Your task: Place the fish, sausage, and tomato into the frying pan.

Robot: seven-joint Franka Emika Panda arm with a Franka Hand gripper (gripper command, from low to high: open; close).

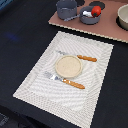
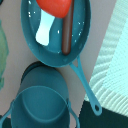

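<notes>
The blue-grey frying pan (image 1: 90, 20) stands on the board at the far side of the table; in the wrist view its bare floor (image 2: 52, 50) and thin handle (image 2: 86, 85) show. The red tomato (image 1: 95, 11) sits in it and shows at the edge of the wrist view (image 2: 55, 6). The small white fish (image 2: 45, 29) and the dark reddish-brown sausage (image 2: 68, 32) lie in the pan beside the tomato. The sausage runs alongside the tomato's edge. No gripper fingers show in either view.
A taller dark grey pot (image 1: 66, 9) stands right next to the pan (image 2: 42, 100). A beige bowl (image 1: 123, 17) is at the exterior view's right on the brown board (image 1: 110, 29). A striped placemat (image 1: 65, 75) holds a tan plate (image 1: 68, 66) and two orange-handled pieces of cutlery (image 1: 86, 58) (image 1: 74, 84).
</notes>
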